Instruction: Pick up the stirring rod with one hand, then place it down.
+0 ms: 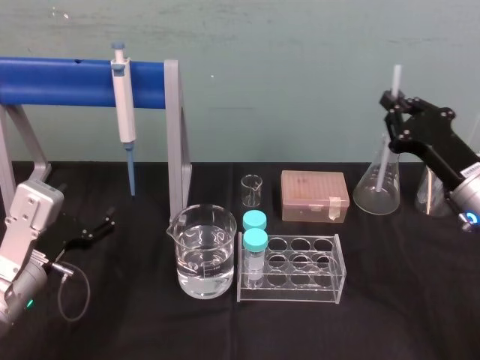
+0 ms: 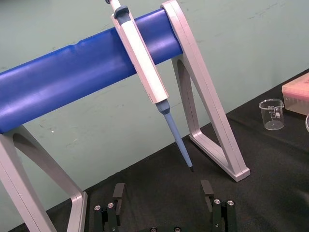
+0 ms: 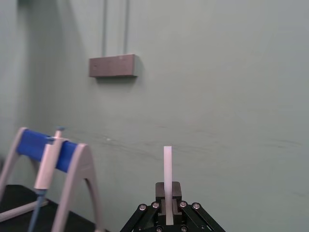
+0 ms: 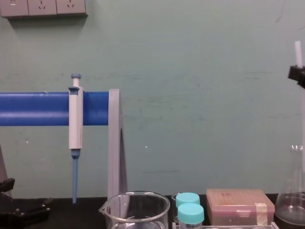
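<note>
— Where's the stirring rod [image 1: 396,79]?

— Up off the table, behind and to the right of the tube rack [image 1: 292,281]. The right gripper [image 1: 391,103] has its jaws clenched on it a little below the top end. It is held nearly upright, and its lower end runs down into the neck of the conical flask [image 1: 371,196] standing there.

— Why upright?

— My guess is that the narrow neck demands it: a tilted rod would catch the glass. With the pinch so high, the long lower part hangs free to pass through the neck.

— And the other arm?

— The left gripper [image 2: 162,191] sits low, well to the left of the rack, with jaws released and nothing between them. It looks parked, which fits a one-handed job.

— What's in the glassware?

— The large beaker [image 1: 201,251], just beside the rack's left end, is roughly half full of clear liquid. The small beaker [image 1: 251,191] behind the rack looks empty, and so does the flask apart from the rod. Two teal-capped tubes [image 1: 255,241] stand in the rack's left holes; the nearer one has something pale in it. The tip box [image 1: 315,195] behind the rack is closed.

— The pipette [image 1: 124,105]?

— It hangs on its stand [image 1: 174,135], behind and left of the rack.
</note>
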Robot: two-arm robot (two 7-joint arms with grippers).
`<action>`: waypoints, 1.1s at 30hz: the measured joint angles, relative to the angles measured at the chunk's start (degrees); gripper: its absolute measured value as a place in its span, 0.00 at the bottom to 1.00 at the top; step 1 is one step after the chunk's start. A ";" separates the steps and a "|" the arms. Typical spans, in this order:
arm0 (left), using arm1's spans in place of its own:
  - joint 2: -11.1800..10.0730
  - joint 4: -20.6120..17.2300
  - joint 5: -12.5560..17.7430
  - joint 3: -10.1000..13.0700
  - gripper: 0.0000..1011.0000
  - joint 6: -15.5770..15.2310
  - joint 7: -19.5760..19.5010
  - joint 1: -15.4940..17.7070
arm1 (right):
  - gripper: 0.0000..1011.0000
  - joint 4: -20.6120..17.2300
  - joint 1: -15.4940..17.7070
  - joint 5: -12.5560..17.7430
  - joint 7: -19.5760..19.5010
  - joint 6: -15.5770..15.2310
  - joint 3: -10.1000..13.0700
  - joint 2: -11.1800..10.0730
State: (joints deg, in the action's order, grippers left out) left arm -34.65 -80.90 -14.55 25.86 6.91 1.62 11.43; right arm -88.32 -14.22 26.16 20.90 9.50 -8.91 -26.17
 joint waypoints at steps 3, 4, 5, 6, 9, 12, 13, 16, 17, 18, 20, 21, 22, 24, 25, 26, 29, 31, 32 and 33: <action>0.00 0.00 0.00 0.00 0.99 0.00 0.00 0.00 | 0.07 0.01 0.27 -0.35 -0.34 0.00 0.77 0.03; 0.00 0.00 0.00 0.00 0.99 0.00 0.00 0.00 | 0.07 0.04 0.40 -0.58 -0.44 -0.01 1.10 0.10; 0.00 0.00 0.00 0.00 0.99 0.00 0.00 0.00 | 0.07 0.06 0.46 -0.67 -0.45 -0.04 1.25 0.16; 0.00 0.00 0.00 0.00 0.99 0.00 0.00 0.00 | 0.07 0.12 0.57 -0.91 -0.45 -0.17 1.49 0.25; 0.00 0.00 0.00 0.00 0.99 0.00 0.00 0.00 | 0.07 0.14 0.66 -1.15 -0.40 -0.35 1.76 0.42; 0.00 0.00 0.00 0.00 0.99 0.00 0.00 0.00 | 0.07 0.22 0.75 -1.47 -0.18 -0.62 2.07 0.72; 0.00 0.00 0.00 0.00 0.99 0.00 0.00 0.00 | 0.07 0.24 0.77 -1.52 -0.09 -0.67 2.12 0.79; 0.00 0.00 0.00 0.00 0.99 0.00 0.00 0.00 | 0.07 0.31 0.79 -1.74 0.37 -0.86 2.29 1.04; 0.00 0.00 0.00 0.00 0.99 0.00 0.00 -0.01 | 0.07 0.31 0.80 -1.86 0.51 -0.99 2.35 1.18; 0.00 0.00 0.00 0.00 0.99 0.00 0.00 0.00 | 0.07 0.32 0.80 -1.90 0.58 -1.06 2.37 1.24; 0.00 0.00 0.00 0.00 0.99 0.00 0.00 0.00 | 0.07 0.39 0.77 -2.04 0.73 -1.16 2.39 1.45; 0.00 0.00 0.00 0.00 0.99 0.00 0.00 0.00 | 0.07 0.42 0.75 -2.09 0.77 -1.18 2.40 1.50; 0.00 0.00 0.00 0.00 0.99 0.00 0.00 0.00 | 0.07 0.45 0.74 -2.14 0.82 -1.21 2.41 1.56; 0.00 0.00 0.00 0.00 0.99 0.00 0.00 0.00 | 0.07 0.50 0.70 -2.28 0.96 -1.32 2.42 1.69; 0.00 0.00 0.00 0.00 0.99 0.00 0.00 0.00 | 0.07 0.51 0.68 -2.30 1.04 -1.37 2.42 1.76; 0.00 0.00 0.00 0.00 0.99 0.00 0.00 0.00 | 0.07 0.51 0.66 -2.34 1.11 -1.47 2.42 1.84; 0.00 0.00 0.00 0.00 0.99 0.00 0.00 0.00 | 0.07 0.66 0.55 -2.40 1.23 -1.51 2.41 1.99; 0.00 0.00 0.00 0.00 0.99 0.00 0.00 -0.01 | 0.07 0.77 0.42 -2.44 1.44 -1.53 2.33 2.11; 0.00 0.00 0.00 0.00 0.99 0.00 0.00 0.00 | 0.07 0.79 0.39 -2.45 1.51 -1.54 2.29 2.14; 0.00 0.00 0.00 0.00 0.99 0.00 0.00 0.00 | 0.07 0.81 0.37 -2.46 1.58 -1.56 2.24 2.17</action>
State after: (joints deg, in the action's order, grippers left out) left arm -34.64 -80.90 -14.55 25.86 6.91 1.62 11.43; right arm -87.52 -13.85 23.70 22.48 7.95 -6.66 -24.00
